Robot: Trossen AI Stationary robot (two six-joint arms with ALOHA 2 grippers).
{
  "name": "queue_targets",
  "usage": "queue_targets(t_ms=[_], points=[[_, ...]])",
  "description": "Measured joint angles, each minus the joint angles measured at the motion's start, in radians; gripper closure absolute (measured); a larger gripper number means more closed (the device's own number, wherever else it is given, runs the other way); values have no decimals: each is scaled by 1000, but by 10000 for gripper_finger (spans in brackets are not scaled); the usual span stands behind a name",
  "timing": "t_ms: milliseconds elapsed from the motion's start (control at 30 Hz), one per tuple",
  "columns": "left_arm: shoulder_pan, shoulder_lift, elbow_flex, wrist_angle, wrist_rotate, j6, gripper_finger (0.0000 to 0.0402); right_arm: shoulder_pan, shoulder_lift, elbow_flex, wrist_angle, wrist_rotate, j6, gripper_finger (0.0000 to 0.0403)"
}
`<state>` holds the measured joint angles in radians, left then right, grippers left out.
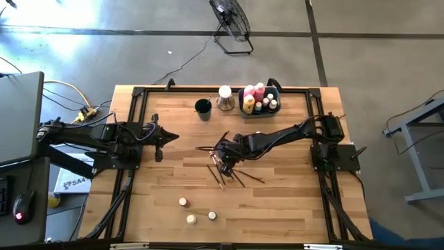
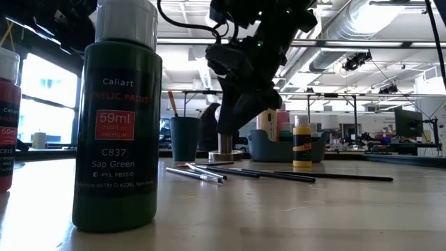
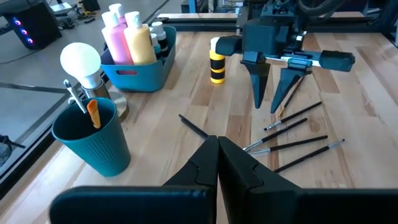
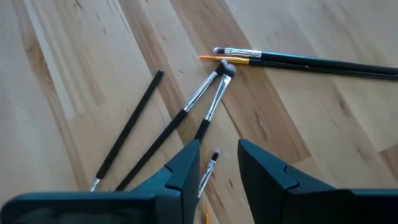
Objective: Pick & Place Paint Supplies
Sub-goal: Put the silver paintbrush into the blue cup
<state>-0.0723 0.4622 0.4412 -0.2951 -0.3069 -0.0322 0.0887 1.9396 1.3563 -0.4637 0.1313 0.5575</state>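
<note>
Several thin dark-handled brushes (image 1: 236,173) lie scattered on the wooden table's middle. My right gripper (image 1: 222,161) hangs over them, fingers pointing down and open (image 3: 272,102). A thin brush tip with a silver ferrule (image 4: 209,167) lies in the gap between its fingers (image 4: 219,149); I cannot tell whether they touch it. Pink (image 3: 115,40) and yellow (image 3: 140,43) bottles stand in the grey-blue bin (image 3: 146,71) at the far side. A yellow black-banded bottle (image 3: 216,60) stands on the table. My left gripper (image 1: 168,137) waits shut at the left.
A teal cup (image 3: 93,140) holding an orange brush and a white bulb-shaped stand (image 3: 81,62) sit beside the bin. Three small pots (image 1: 191,219) rest near the front edge. In the low view, a green bottle (image 2: 117,132) and a red one (image 2: 7,118) stand close.
</note>
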Motion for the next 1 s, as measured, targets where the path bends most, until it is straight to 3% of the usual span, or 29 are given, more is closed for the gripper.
queue_targets(t_ms=[333,1000], points=[[0,0,0,-1,0,-2,396,0,66,-2,-4,56,-11,300],[0,0,0,-8,1,-3,396,1,106,0,17,-4,53,300]])
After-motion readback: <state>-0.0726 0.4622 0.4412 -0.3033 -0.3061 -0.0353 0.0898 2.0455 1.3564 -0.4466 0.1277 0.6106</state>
